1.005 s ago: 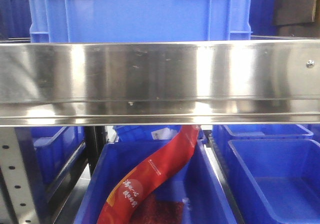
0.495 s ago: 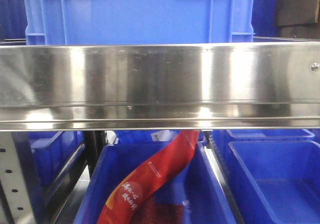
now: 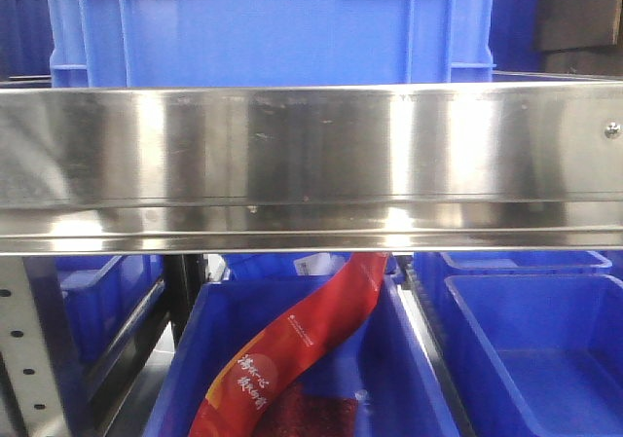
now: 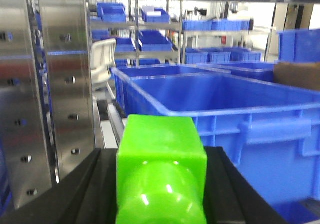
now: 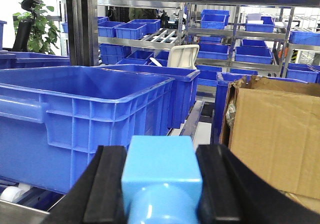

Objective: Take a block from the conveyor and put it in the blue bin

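In left end effector [image 4: 162, 186], green block [image 4: 160, 139]

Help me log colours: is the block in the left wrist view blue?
No, the block between the black jaws is bright green.

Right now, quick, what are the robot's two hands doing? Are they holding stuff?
Left gripper: closed on the green block.
Right gripper: closed on the light blue block.
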You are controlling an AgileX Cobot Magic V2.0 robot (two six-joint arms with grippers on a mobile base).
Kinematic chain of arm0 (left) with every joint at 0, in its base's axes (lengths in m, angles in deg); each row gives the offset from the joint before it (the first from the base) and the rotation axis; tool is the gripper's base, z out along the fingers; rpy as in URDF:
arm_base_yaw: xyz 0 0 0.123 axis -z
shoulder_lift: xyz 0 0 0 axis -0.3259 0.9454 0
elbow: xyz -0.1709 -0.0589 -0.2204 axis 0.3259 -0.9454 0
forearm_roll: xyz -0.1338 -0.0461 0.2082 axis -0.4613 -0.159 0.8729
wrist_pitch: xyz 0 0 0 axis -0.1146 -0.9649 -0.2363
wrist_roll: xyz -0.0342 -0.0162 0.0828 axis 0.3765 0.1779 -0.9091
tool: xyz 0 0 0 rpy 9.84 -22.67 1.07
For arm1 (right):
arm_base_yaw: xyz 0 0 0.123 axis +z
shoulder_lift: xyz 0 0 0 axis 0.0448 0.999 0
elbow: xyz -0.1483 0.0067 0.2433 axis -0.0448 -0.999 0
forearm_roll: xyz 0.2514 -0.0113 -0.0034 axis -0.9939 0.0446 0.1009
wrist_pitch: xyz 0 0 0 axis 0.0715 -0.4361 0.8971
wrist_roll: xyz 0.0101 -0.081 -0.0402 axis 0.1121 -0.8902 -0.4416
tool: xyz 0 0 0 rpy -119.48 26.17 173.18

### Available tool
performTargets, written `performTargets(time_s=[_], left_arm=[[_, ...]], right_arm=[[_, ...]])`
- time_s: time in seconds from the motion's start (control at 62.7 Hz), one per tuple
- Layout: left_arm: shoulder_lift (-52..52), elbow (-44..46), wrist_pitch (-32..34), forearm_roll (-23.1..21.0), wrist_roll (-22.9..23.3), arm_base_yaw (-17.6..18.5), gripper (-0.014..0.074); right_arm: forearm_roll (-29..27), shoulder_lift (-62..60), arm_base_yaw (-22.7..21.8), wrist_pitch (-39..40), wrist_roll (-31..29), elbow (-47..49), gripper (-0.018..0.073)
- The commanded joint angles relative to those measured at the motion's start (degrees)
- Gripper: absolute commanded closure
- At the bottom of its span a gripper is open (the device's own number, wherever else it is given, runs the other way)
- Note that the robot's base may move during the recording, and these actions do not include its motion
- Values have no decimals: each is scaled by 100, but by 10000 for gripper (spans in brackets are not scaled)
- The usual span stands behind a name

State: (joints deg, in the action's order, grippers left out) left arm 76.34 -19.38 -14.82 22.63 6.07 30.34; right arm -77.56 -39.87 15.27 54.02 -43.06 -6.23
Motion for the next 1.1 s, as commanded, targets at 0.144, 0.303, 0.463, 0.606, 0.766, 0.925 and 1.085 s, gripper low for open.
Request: performTargets(time_s=[0.144, 0.303, 0.463, 0.606, 0.766, 0.925, 1.085], left_arm=[[-23, 44, 327, -45, -17, -23, 707], [177, 446, 785, -411, -17, -23, 707], [881, 1199, 260, -411, -17, -23, 707], [1685, 1783, -283, -411, -17, -23, 707], [2457, 2327, -436, -411, -17, 222, 707], [3286, 2806, -386, -325, -172, 788, 707], [4178, 3351, -325, -325, -172, 1193, 707]], right_arm=[[-406, -16, -4, 282, -33, 3, 727], [-1161, 325, -4, 351, -33, 344, 727], [-1185, 1092, -4, 71, -33, 1024, 727], [-1185, 1899, -4, 3, -33, 1602, 727], [-1194, 2867, -4, -30, -33, 2269, 727], [-1208, 3859, 62, -210, -33, 3010, 727], [-1208, 4812, 482, -233, -33, 3699, 727]])
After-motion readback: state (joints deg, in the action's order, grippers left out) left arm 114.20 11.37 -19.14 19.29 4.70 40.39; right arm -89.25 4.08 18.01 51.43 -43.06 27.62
